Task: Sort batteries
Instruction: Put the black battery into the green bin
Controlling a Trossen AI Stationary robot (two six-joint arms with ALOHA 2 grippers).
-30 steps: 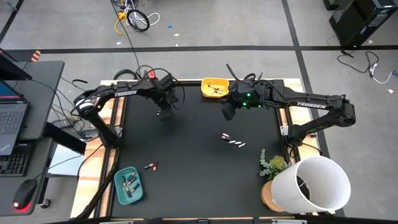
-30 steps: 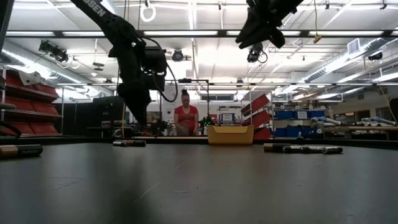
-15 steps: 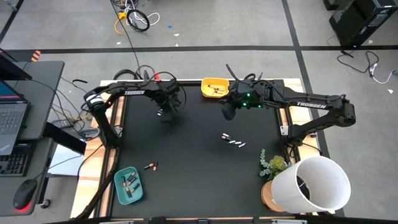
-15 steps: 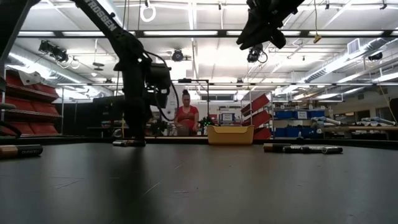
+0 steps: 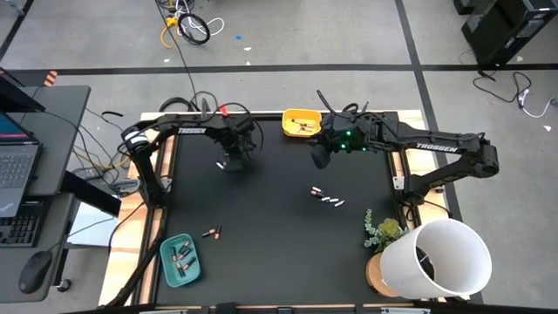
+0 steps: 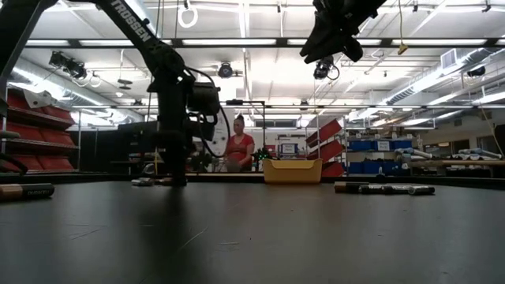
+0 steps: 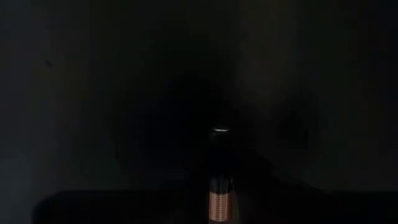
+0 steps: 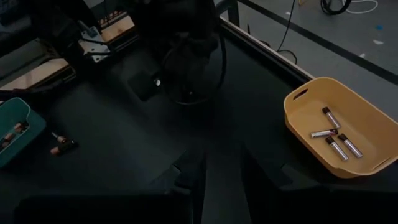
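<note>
black matte table (image 5: 279, 253), flat and bare enough that small cylinders would likely roll. beyond it lies a lit workshop with shelves and a seated person (image 6: 236, 150). a yellow tray (image 5: 289, 116) sits at 12 o'clock, holding silvery cells, and a teal tray (image 5: 166, 262) sits at 7 o'clock. the right end effector (image 5: 321, 157) hangs high near 1 o'clock, open and empty. the left end effector (image 5: 232, 160) is down on the table at 11 o'clock over a copper-banded battery (image 7: 219, 202). i cannot tell whether it grips it. a silvery row (image 5: 327, 199) lies at 3 o'clock and a copper pair (image 5: 211, 232) at 8 o'clock. these batteries look light, rigid and smooth, so likely slippery. they are best pinched across the middle of the barrel.
</note>
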